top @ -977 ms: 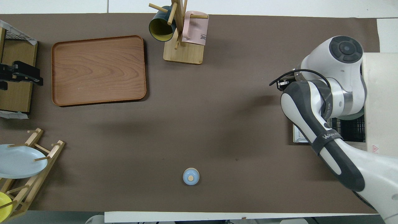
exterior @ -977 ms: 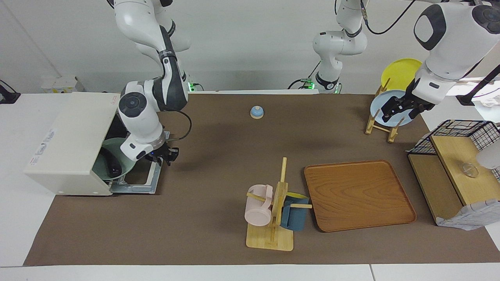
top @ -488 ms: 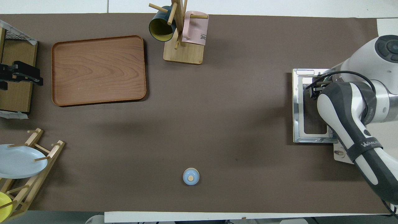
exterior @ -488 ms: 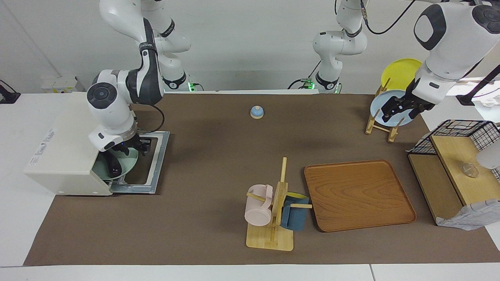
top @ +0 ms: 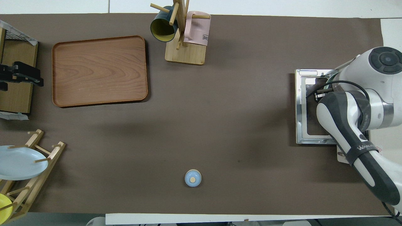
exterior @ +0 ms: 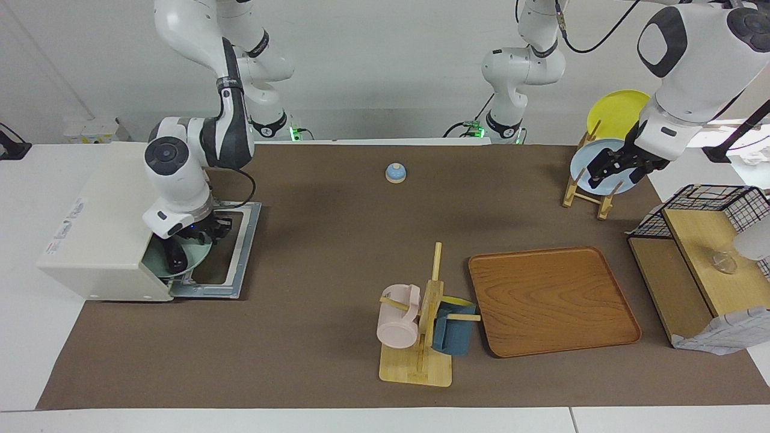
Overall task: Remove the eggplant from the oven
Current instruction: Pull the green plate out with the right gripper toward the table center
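1. Eggplant (exterior: pixel 176 260): on green plate (exterior: pixel 157 262) in oven (exterior: pixel 102 222) mouth; could roll off if nudged
2. Right end effector (exterior: pixel 210 231): over plate, finger state indiscernible
3. Left end effector (exterior: pixel 613 165): waits near wooden shelf

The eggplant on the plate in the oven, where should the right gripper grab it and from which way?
Grip the eggplant across its thick middle, coming down at the oven's open front, over the lowered door. It lies long and slim on the green plate, so pinching its narrow width looks safest. The right gripper hangs just above.
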Motion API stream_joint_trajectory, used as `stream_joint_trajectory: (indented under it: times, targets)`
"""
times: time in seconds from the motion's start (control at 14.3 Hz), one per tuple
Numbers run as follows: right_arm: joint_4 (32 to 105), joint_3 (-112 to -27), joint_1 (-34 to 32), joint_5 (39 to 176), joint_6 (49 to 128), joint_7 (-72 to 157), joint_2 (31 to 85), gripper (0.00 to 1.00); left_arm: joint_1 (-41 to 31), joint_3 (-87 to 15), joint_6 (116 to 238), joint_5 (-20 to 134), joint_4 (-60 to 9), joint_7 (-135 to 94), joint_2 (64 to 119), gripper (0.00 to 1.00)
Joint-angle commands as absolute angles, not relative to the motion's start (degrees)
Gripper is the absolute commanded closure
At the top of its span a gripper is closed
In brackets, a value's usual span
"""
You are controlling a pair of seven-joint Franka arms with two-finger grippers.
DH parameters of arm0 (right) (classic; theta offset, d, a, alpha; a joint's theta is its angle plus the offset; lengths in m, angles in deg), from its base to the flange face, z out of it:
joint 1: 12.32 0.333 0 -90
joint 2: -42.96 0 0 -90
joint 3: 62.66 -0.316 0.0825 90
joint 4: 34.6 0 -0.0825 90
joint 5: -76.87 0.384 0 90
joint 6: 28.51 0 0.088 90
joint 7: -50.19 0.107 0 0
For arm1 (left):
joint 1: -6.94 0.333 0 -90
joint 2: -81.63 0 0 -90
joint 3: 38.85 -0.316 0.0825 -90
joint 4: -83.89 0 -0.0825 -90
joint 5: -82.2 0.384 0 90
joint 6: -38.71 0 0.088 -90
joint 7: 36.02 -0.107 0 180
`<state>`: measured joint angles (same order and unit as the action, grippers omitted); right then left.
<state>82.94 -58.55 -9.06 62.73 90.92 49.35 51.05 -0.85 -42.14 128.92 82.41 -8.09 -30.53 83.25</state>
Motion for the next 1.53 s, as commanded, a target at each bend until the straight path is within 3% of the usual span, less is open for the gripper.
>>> stream_joint_trajectory:
  times: [0.0, 0.28, 0.63, 0.84, 1.05, 1.12, 1.26, 1.47]
  targets:
    - [81.17, -58.88, -5.75, 59.74, 87.70, 49.31, 50.77, 1.00, -0.35, -42.01, 127.92, 82.03, -7.95, -30.57, 82.95, 0.00]
    - [68.36, -59.15, 8.73, 60.08, 76.29, 65.95, 57.08, 1.00, -0.35, -42.01, 127.92, 82.03, -7.95, -30.57, 82.95, 0.00]
    - [34.99, -59.41, 23.95, 68.15, 60.89, 86.98, 79.47, 1.00, -0.35, -42.01, 127.92, 82.03, -7.95, -30.57, 82.95, 0.00]
    - [24.32, -62.90, 28.19, 71.15, 65.15, 99.97, 89.16, 1.00, -0.35, -42.01, 127.48, 82.03, -7.95, -30.57, 82.95, 0.00]
    - [23.76, -65.56, 29.68, 71.25, 71.06, 107.84, 92.44, 0.99, -0.27, -42.01, 125.28, 82.03, -8.74, -30.48, 82.33, 0.00]
    - [23.59, -65.65, 29.86, 71.25, 70.81, 108.11, 92.44, 0.94, -0.09, -42.01, 125.63, 82.03, -8.92, -29.96, 82.24, 0.00]
    - [23.59, -65.56, 30.57, 71.25, 72.81, 108.29, 90.96, 0.51, -0.17, -41.92, 126.50, 82.20, -11.71, -29.87, 80.85, 0.00]
    - [25.42, -65.38, 24.97, 71.33, 72.39, 103.75, 81.57, 0.42, -2.10, -41.14, 142.09, 82.29, -25.47, -23.74, 75.67, 0.00]
